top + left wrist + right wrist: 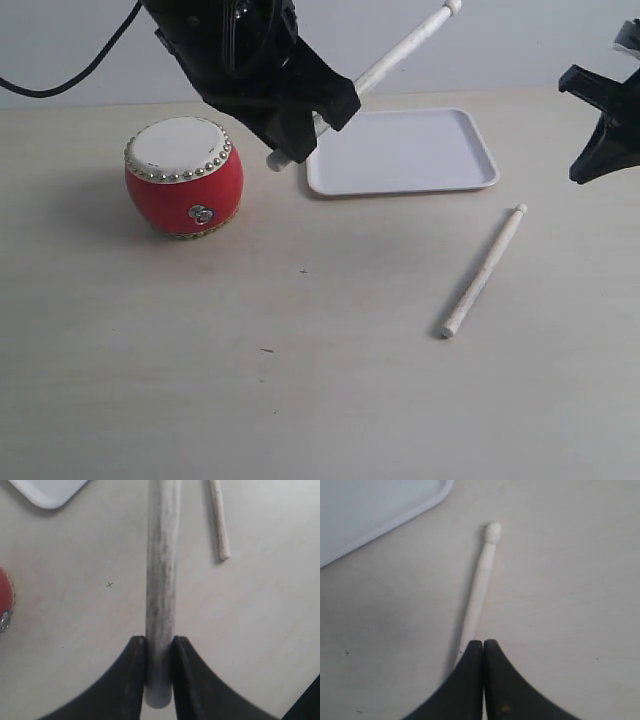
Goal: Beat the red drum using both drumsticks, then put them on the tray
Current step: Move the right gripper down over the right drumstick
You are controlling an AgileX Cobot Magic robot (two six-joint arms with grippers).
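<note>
Red drum (184, 178): upright on the surface (300, 380), at 9 o'clock from the tray (400, 150).
First drumstick (400, 50): clamped near its butt by the left hand (159, 641), raised, slanting toward 1 o'clock.
Second drumstick (485, 270): lying on the surface, 5 o'clock from the tray (knob end nearest it).
Right hand (483, 644): fingers pressed together, holding nothing.

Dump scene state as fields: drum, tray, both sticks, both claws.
tray: flat on table, no stick on it
drum: upright, left of tray
left claw: shut on stick 1, raised
stick 1: slants up past the tray's far side
right claw: shut, empty, raised at the right
stick 2: lying on table in front of tray, knob end toward it, not held
</note>
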